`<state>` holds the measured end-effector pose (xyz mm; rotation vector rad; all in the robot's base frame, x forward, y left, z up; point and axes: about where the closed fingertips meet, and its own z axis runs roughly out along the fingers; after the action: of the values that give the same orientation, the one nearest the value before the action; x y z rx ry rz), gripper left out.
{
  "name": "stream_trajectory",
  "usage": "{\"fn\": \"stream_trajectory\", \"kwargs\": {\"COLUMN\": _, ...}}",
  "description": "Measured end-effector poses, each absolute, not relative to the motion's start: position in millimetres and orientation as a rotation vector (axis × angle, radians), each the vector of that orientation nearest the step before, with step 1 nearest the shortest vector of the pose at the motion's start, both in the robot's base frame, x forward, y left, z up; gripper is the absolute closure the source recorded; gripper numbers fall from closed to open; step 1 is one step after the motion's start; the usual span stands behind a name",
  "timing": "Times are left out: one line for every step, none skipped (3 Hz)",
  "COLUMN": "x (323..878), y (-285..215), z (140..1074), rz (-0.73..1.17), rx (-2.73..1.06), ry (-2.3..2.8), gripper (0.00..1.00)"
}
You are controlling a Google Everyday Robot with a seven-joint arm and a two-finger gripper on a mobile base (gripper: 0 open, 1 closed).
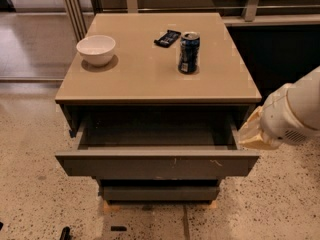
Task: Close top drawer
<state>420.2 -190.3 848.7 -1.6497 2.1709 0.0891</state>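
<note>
Camera view: hand (253, 133) beside open top drawer (157, 165), right end; arm (295, 111) cropped.

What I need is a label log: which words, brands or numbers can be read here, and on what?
None can be quoted.
can: pale print on blue, too blurred to read.
dark packet: too blurred to read.
bowl, top drawer, gripper at the drawer's right end: no text seen.

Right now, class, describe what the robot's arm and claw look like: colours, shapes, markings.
The arm is a smooth white rounded shell with a patch of small dots. The claw, at the right end of the top drawer, looks pale cream and tapered.
</note>
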Motion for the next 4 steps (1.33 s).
{"fn": "stream_trajectory", "kwargs": {"x": 421.4, "y": -186.7, "z": 828.1, "rz": 0.097, "rx": -1.632, "ry": 2.166, "gripper": 0.96}}
{"fn": "stream_trajectory", "kwargs": {"x": 421.7, "y": -187.3, "z": 826.5, "rz": 0.093, "rx": -1.636, "ry": 2.163, "gripper": 1.0}}
{"fn": "stream_trajectory", "kwargs": {"x": 421.8, "y": -193.5, "z": 789.3, "rz": 0.071, "rx": -1.668, "ry": 2.15, "gripper": 1.0}}
{"fn": "stream_trajectory", "kwargs": {"x": 429.0, "y": -194.6, "z": 740.4, "rz": 0.037, "rx": -1.655, "ry": 2.139, "gripper": 1.0}}
